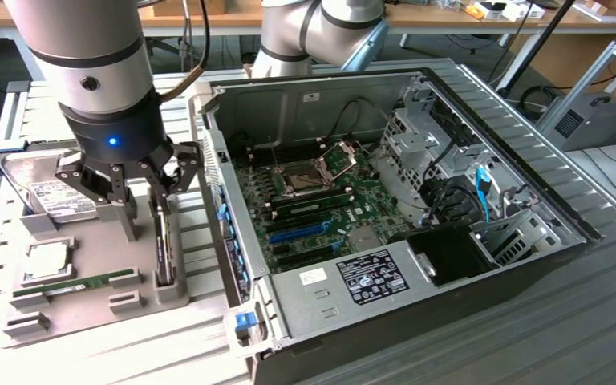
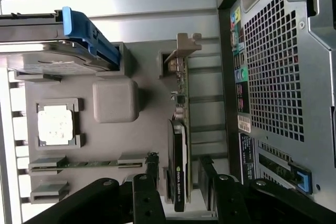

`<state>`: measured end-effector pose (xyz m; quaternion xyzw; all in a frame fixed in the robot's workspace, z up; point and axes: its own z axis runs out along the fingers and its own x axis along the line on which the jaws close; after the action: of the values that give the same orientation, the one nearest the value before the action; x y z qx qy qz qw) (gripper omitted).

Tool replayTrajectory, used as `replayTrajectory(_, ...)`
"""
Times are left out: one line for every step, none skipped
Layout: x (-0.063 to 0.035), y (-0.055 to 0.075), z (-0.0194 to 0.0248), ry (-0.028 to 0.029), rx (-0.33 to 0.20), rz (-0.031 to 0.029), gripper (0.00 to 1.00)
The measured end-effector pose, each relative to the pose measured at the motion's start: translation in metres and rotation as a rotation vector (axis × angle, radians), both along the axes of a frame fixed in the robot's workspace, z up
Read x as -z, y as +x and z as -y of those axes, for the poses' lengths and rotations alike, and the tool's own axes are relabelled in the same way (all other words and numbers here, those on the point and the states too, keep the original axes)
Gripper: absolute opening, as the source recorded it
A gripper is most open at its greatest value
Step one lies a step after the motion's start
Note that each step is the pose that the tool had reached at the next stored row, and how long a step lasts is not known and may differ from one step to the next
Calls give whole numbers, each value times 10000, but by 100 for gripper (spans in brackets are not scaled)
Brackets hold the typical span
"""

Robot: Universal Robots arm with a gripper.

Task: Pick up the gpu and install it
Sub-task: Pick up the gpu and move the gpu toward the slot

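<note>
Outside, on the exterior view, I see my black two-fingered gripper (image 1: 147, 192) right above the thin green-and-black gpu (image 1: 164, 249), which stands on edge in the grey plastic holder tray (image 1: 89, 250) beside the open metal computer case (image 1: 308, 112).

On the wrist view, the gpu's (image 2: 180, 150) long axis runs between my fingers (image 2: 152, 170). They are spread apart, one off each flat face, gripping nothing.

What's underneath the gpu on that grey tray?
The gpu stands on edge in a holder of the grey tray, with the open tool straddling it. Its lower edge and the tray beneath it are covered.
</note>
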<state>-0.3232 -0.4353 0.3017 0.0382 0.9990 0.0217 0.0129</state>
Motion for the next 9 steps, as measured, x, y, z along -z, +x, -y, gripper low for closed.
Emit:
replayTrajectory(13, 0, 0, 0, 0, 0, 44)
replayTrajectory(39, 0, 0, 0, 0, 0, 44)
replayTrajectory(51, 0, 0, 0, 0, 1, 44)
replayTrajectory(55, 0, 0, -1, 0, -1, 44)
replayTrajectory(60, 0, 0, 0, 0, 0, 44)
replayTrajectory(67, 0, 0, 0, 0, 1, 44)
replayTrajectory(74, 0, 0, 0, 0, 0, 44)
replayTrajectory(83, 1, 0, -1, 2, -1, 44)
replayTrajectory(92, 2, 0, 0, 1, 0, 44)
